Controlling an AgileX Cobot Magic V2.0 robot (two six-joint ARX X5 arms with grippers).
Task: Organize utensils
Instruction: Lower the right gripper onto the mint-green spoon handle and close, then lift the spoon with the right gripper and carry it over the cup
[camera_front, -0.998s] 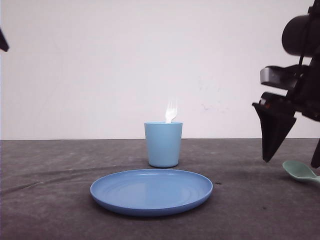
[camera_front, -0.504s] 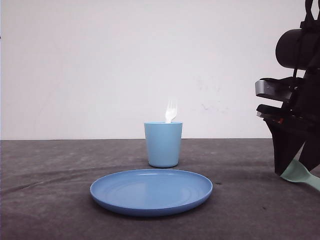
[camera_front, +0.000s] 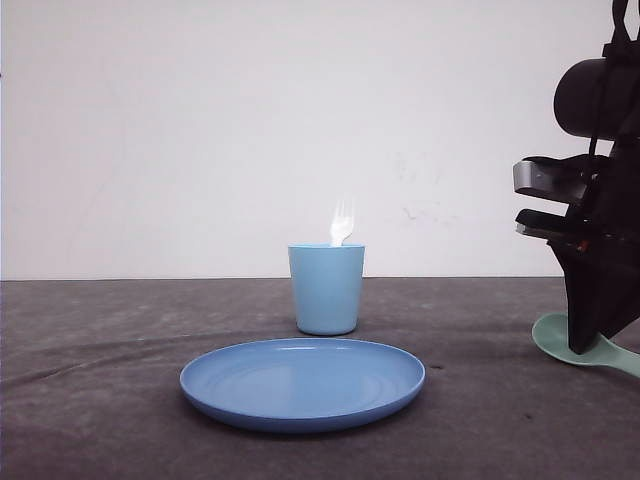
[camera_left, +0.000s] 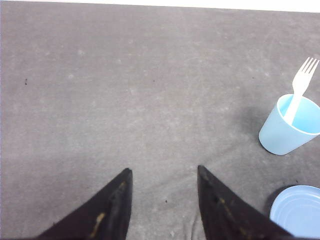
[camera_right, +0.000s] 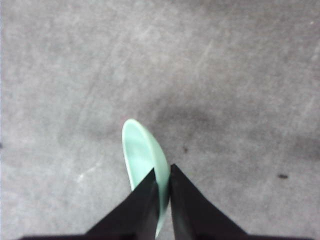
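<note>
A: What's in our cup (camera_front: 326, 290)?
B: The fork (camera_front: 342, 223), upright, tines up. The plate (camera_front: 303, 383) holds nothing.
A: Our hands?
B: Right hand (camera_right: 163, 192) pinches the spoon (camera_right: 142, 152) by the counter's (camera_front: 120, 400) right edge; left hand (camera_left: 162, 176) spread.

The right gripper (camera_right: 162, 177) points down at the table's right side, its fingers pinched onto the spoon (camera_right: 141, 150); the left gripper (camera_left: 162, 172) hangs with its jaws spread, holding nothing.
</note>
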